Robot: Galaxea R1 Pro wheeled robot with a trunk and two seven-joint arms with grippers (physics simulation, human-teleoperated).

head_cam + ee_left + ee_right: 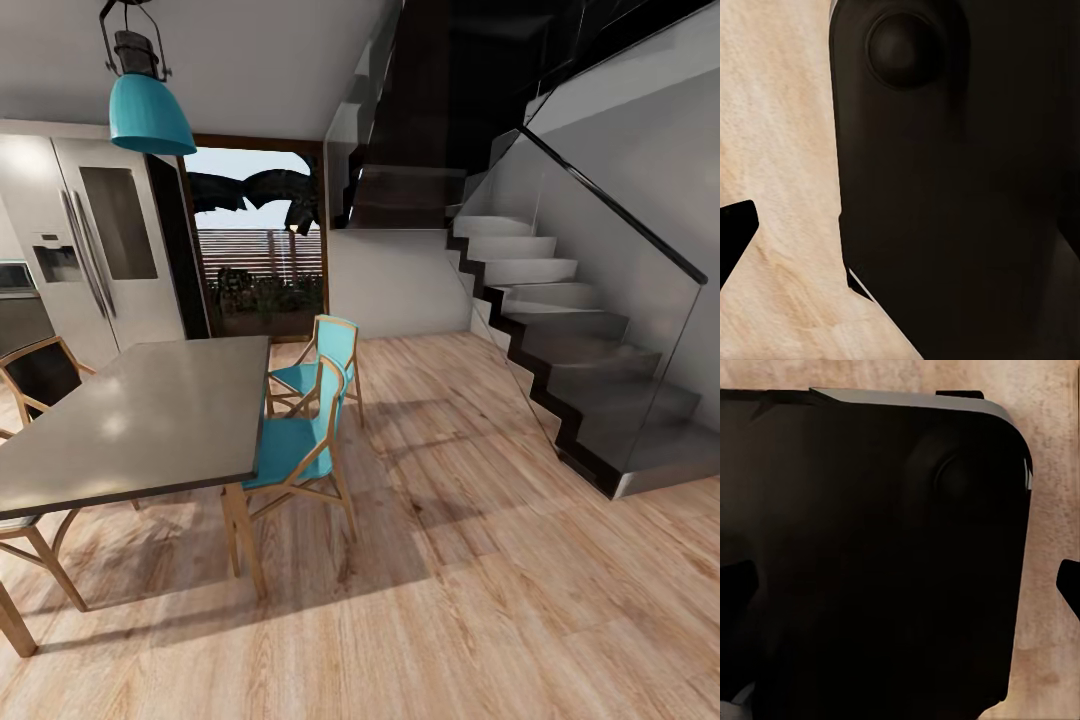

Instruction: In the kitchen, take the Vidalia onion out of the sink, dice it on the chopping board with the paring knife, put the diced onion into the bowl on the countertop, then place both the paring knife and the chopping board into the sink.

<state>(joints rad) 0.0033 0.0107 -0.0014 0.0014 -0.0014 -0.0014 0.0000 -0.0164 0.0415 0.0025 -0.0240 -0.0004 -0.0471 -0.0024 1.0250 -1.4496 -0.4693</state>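
Grippers' states cannot be told: both wrist views face a black robot body (960, 187) over wooden floor (772, 150) (head view: dining table (140, 420), turquoise chairs (295, 445), staircase (560, 340)).

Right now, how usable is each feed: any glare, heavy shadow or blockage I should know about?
Head view: sharp and evenly lit; soft glare on the grey dining table, chair shadows across the wood floor, the staircase underside quite dark. Left wrist view: a dark robot body panel blocks most of it, pale floor beside. Right wrist view: similar black panel, floor at the margins.
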